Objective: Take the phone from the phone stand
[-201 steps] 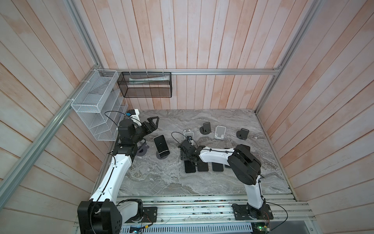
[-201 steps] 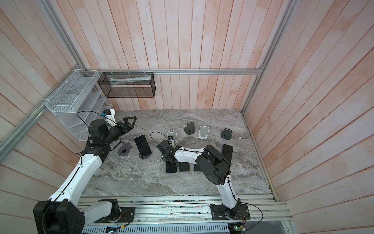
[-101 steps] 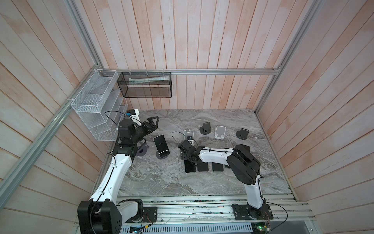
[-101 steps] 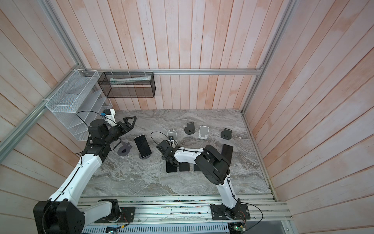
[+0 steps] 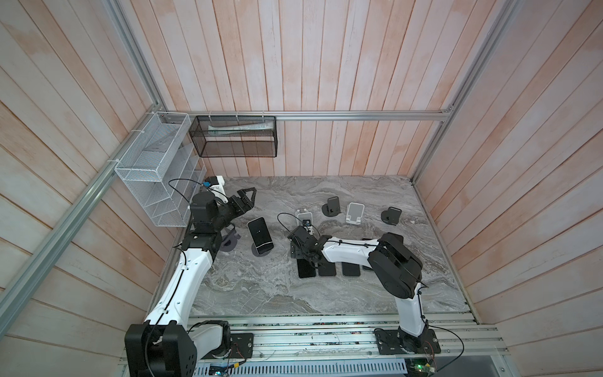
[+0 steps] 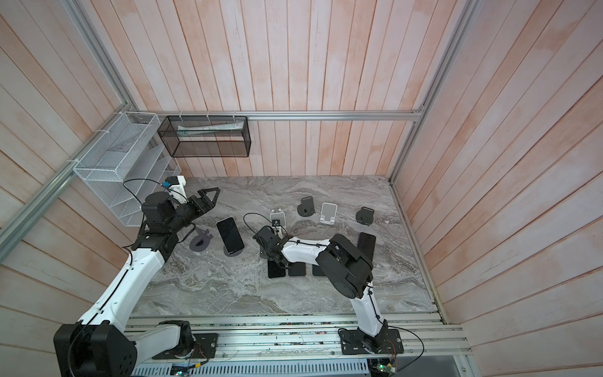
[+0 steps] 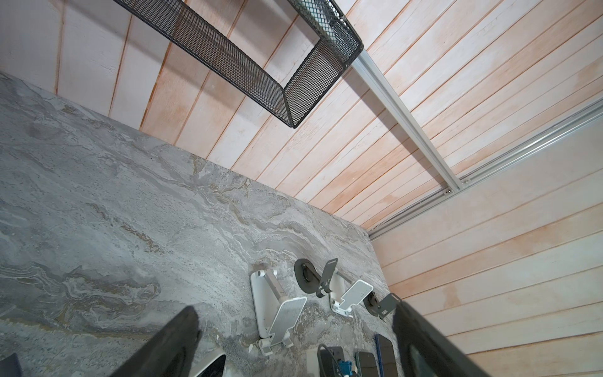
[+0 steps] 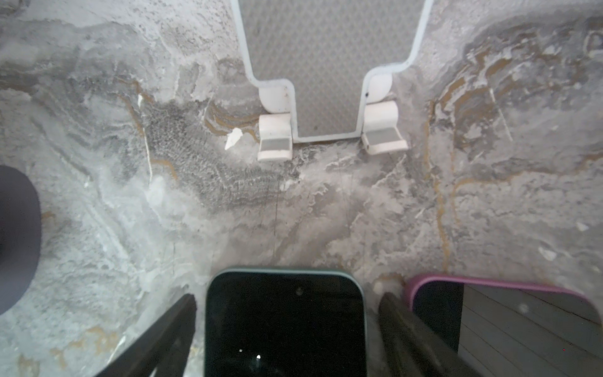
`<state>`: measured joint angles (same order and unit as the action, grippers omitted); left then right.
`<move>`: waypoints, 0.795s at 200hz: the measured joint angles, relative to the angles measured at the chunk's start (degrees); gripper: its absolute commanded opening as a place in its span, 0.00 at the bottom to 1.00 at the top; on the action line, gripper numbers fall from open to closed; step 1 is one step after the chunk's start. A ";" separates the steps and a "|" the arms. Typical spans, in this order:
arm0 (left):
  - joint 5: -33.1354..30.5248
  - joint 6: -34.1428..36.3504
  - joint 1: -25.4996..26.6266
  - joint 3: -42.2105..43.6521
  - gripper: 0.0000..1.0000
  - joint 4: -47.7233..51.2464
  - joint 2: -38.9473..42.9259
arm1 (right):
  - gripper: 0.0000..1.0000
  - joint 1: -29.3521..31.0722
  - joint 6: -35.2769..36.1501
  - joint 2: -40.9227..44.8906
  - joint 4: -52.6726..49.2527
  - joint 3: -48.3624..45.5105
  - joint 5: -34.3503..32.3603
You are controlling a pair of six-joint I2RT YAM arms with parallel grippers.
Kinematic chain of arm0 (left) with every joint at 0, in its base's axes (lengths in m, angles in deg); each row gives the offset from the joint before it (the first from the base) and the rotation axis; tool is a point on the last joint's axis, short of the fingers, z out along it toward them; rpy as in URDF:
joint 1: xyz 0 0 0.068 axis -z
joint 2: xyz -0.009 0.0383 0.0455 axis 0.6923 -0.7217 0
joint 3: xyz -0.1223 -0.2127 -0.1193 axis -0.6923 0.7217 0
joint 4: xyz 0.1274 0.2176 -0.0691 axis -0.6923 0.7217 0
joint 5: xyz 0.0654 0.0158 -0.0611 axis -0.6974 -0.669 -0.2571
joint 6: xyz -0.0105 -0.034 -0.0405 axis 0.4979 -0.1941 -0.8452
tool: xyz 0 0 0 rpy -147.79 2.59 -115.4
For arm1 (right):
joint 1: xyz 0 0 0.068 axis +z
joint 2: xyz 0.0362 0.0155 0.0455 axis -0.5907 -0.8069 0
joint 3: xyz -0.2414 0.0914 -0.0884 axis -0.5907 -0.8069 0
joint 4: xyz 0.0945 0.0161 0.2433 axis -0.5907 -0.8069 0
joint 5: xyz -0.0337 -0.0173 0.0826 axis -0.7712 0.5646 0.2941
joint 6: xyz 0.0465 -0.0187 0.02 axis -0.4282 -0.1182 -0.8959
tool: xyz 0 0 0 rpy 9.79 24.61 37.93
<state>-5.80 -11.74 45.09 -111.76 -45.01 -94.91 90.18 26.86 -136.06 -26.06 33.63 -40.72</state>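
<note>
Right gripper (image 8: 287, 297) jaws open, straddling green phone (image 8: 285, 326) that lies flat on table (image 5: 326, 293), gap each side, no grip. Pink phone (image 8: 489, 313) just right of it, white stand (image 8: 326, 65) just beyond. Left gripper (image 5: 248, 195) open, empty, raised far left. Black phone (image 5: 259, 232) leans on dark stand (image 5: 261, 253), left of centre.

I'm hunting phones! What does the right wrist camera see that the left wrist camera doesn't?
Only the right wrist view: the open right gripper straddling a flat, green-rimmed, black-screened phone. Only the left wrist view: a black wire-mesh basket and a dark grey stand. Both: the white phone stand with a dotted grey pad on the grey marble table.
</note>
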 measured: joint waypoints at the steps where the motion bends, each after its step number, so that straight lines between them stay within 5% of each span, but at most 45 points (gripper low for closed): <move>1: -0.02 0.02 0.00 0.00 0.94 0.00 0.00 | 0.92 0.00 0.17 0.07 0.00 -0.02 0.07; 159: -3.78 0.52 -0.28 0.00 0.97 0.33 0.87 | 0.94 0.46 10.25 11.45 -0.92 1.25 -0.90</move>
<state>-9.58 -11.22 44.80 -111.76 -44.68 -94.03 90.64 37.11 -124.61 -26.98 34.88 -41.62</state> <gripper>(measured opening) 0.962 0.943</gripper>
